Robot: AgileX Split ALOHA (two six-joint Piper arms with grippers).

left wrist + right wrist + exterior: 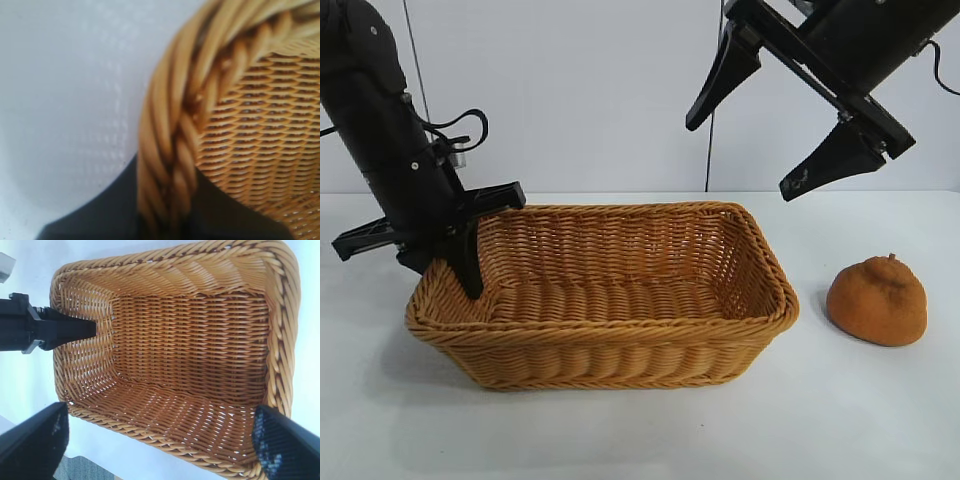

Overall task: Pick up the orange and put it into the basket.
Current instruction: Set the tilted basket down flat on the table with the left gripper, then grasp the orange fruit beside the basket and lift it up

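The orange (877, 301) sits untouched on the table (880, 420) right of the empty basket (620, 345), as the left gripper (460, 262), fingers apart, straddles its rim and the right gripper (760, 145) hangs open above.

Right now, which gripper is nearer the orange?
Right. The right gripper hangs open above the basket's right end, up and left of the orange on the table. The left gripper straddles the basket's far left rim.
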